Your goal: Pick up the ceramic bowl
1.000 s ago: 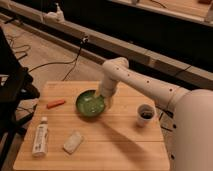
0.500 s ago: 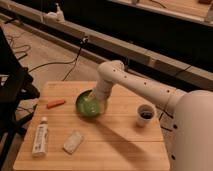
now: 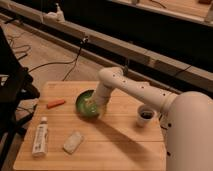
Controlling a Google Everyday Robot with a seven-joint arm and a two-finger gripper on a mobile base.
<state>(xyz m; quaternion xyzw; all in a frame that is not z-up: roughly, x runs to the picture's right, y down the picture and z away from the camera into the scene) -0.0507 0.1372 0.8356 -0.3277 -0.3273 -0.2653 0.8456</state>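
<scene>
One wooden table point(image 3: 115, 145) is taking up the lower half of the view, its right edge hiding behind the robot's white body, which the frame itself is cutting off at the right. The white arm point(image 3: 135, 92) is reaching from that body across the right half of the top towards the middle. The gripper point(image 3: 95, 106) is sitting at the right rim of the green bowl point(image 3: 82, 104), covering that side of it; whether it is clamping the rim or merely resting there cannot be told. The bowl is lying a little left of the table's centre, nearer the far edge, and is standing flat with its opening facing up. Its inside is showing glossy green.

A white tube point(image 3: 40, 137) is lying near the left edge, towards the near left corner. A small white cup point(image 3: 145, 115) is standing by the right edge, dark inside; its contents are not making themselves out. A pale packet point(image 3: 73, 142) is lying just right of the tube. An orange stick point(image 3: 56, 103) is lying left of the bowl, apart from it.
</scene>
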